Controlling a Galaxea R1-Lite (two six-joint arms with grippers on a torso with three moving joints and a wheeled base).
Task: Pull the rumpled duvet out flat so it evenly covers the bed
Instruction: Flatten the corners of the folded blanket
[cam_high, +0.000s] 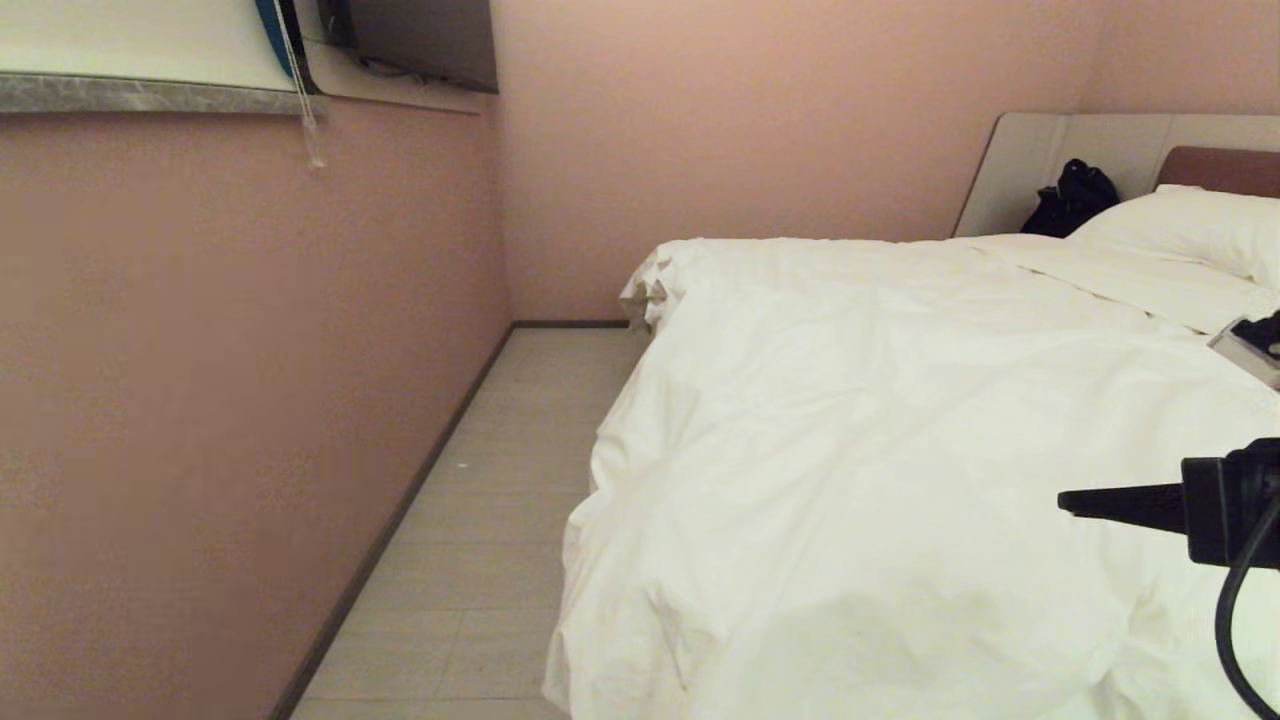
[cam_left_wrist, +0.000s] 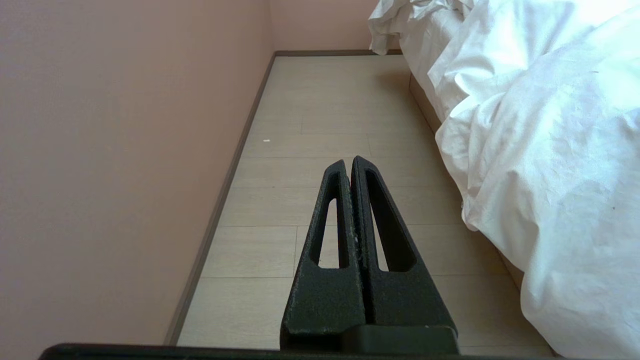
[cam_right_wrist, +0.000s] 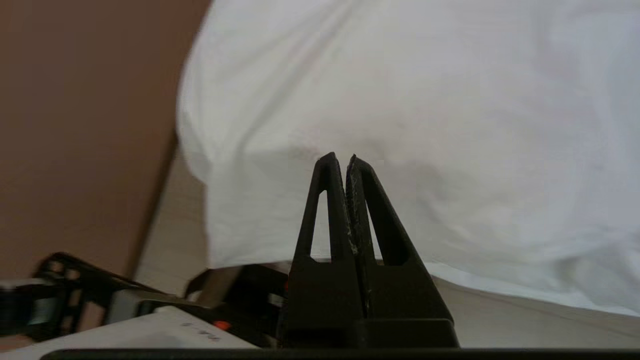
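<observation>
I'm looking at a narrow room with pink walls (cam_high: 250, 380) and a strip of pale plank floor (cam_high: 480, 520) running between the left wall and the bed (cam_high: 1060, 165), whose pale grey panel and a sliver of brown headboard show at the far right. Nearly all of the mattress I can see lies under the duvet (cam_high: 850, 450): it spreads white and puffy across the top, with broad soft wrinkles, and spills down the left side of the bed toward the floor. At the far left corner it is bunched into a small crumpled fold. In my left wrist camera the duvet hangs in heavy folds over the bed's side, with a strip of the beige base showing under it.

A white pillow (cam_high: 1190, 225) lies at the head end, against the headboard. Beside it, against the grey panel, sits a dark black bundle (cam_high: 1075, 195); I cannot tell what it is. High on the left wall a grey ledge (cam_high: 150, 95) runs along, with a thin cord hanging from it.

My right hand (cam_high: 1070, 500) reaches in from the right edge of the head view, level above the duvet, its fingers pressed together and gripping nothing. My left hand (cam_left_wrist: 348, 162) is low beside the bed, aimed along the floor strip, fingers together too, empty and clear of the fabric.
</observation>
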